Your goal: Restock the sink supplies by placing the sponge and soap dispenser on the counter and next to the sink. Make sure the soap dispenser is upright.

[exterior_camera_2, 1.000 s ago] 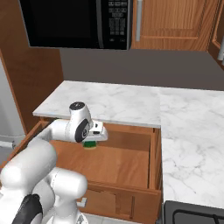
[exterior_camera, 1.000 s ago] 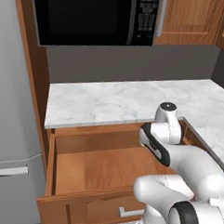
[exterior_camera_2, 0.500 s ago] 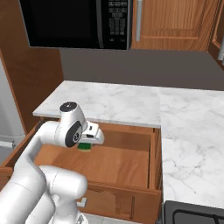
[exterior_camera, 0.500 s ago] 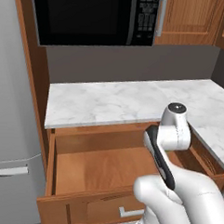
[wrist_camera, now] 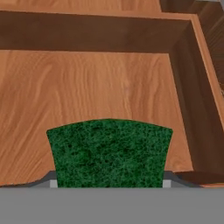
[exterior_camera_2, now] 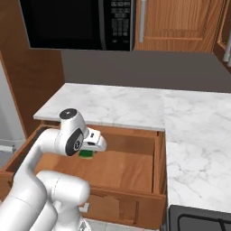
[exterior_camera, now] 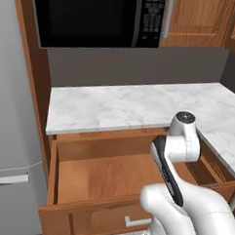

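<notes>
My gripper [wrist_camera: 109,183] is shut on the sponge [wrist_camera: 109,153], whose green top layer sits between the two finger tips. In the right base view the sponge [exterior_camera_2: 86,154] hangs just under the hand [exterior_camera_2: 94,140], a little above the floor of an open wooden drawer [exterior_camera_2: 117,169]. The drawer [exterior_camera: 102,172] looks bare inside, and my forearm covers its right part in the left base view. The white marble counter [exterior_camera: 115,107] runs behind the drawer and turns along the right side [exterior_camera_2: 198,135]. The soap dispenser and the sink are out of view.
A black microwave [exterior_camera: 95,16] hangs above the counter, with wooden wall cabinets [exterior_camera_2: 180,20] beside it. A grey fridge [exterior_camera: 11,133] stands left of the drawer. A dark stove corner [exterior_camera_2: 198,221] shows at the lower right. The drawer's walls [wrist_camera: 192,87] rise around the sponge.
The arm has swung its wrist and forearm round, and the hand with the sponge has drifted slightly to the left over the drawer. The grip stays the same.
</notes>
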Robot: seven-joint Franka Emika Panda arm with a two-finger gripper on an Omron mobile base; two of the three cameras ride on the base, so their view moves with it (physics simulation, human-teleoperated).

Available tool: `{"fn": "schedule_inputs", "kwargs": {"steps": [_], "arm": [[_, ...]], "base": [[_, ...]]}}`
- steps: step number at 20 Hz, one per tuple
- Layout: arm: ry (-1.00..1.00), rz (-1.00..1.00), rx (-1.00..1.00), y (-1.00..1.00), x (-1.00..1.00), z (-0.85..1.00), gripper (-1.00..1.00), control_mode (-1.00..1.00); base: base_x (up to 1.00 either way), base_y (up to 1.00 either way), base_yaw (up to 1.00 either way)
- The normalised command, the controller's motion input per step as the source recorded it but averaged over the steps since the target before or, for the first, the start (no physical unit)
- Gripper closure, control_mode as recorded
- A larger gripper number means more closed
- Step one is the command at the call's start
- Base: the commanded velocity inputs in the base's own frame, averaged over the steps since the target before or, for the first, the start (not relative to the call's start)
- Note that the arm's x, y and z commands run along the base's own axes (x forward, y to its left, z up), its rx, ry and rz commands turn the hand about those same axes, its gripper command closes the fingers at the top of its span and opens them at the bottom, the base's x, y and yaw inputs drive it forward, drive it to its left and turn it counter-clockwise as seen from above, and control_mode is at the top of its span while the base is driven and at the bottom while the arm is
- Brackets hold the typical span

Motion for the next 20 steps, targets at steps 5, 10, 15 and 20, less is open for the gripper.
{"fn": "schedule_inputs", "kwargs": {"steps": [5,10,15,20], "arm": [[0.0,0.0,0.0,0.0,0.0,0.0,1.0,1.0],[0.0,0.0,0.0,0.0,0.0,0.0,1.0,1.0],[0.0,0.0,0.0,0.0,0.0,0.0,1.0,1.0],[0.0,0.0,0.0,0.0,0.0,0.0,1.0,1.0]], "base": [[-0.8,0.3,-0.42],[-0.71,0.43,-0.67],[-0.47,0.45,-0.78],[-0.4,0.26,-0.86]]}}
